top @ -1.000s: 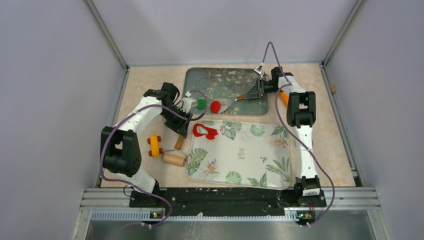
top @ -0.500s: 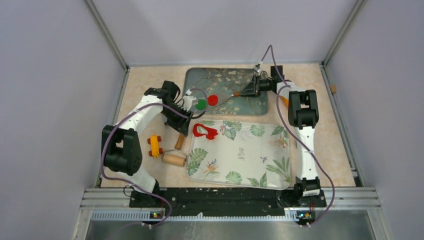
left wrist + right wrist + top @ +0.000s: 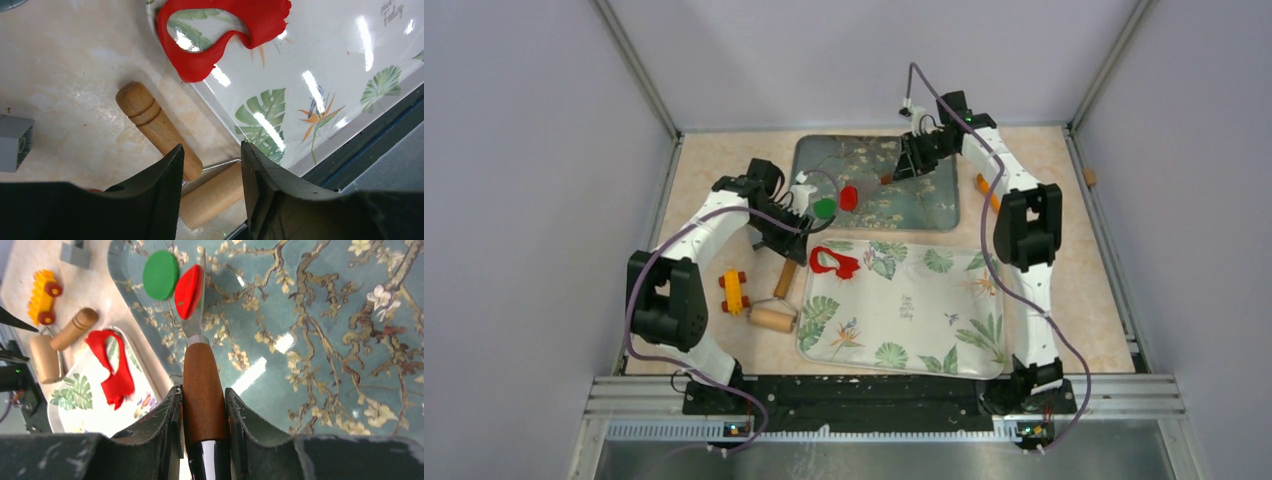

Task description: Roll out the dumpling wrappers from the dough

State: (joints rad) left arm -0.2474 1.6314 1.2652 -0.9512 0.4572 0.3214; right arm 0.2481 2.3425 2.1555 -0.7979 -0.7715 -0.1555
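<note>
The green wrapper [image 3: 160,275] lies flat on the blue-green blossom tray [image 3: 325,330]. The red wrapper [image 3: 188,291] rests tilted on the blade of a wooden-handled spatula [image 3: 202,385], right beside the green one. My right gripper [image 3: 202,410] is shut on the spatula handle. From above, the red wrapper [image 3: 849,197] and the green wrapper [image 3: 825,208] sit at the tray's left end, with my right gripper [image 3: 914,158] behind them. My left gripper [image 3: 212,165] is open and empty, hovering above the wooden rolling pin [image 3: 210,195]; it sits left of the wrappers [image 3: 792,238].
A ragged red scrap with a hole [image 3: 833,262] lies on the leaf-print tray [image 3: 904,320]. The rolling pin [image 3: 774,310] and a yellow toy car [image 3: 733,291] lie left of that tray. A grey block [image 3: 76,254] is on the table. An orange object [image 3: 987,190] lies at the right.
My right arm has swung the spatula and the red wrapper left and farther back, up against the green wrapper, and the blade has tilted. My left arm has barely moved.
</note>
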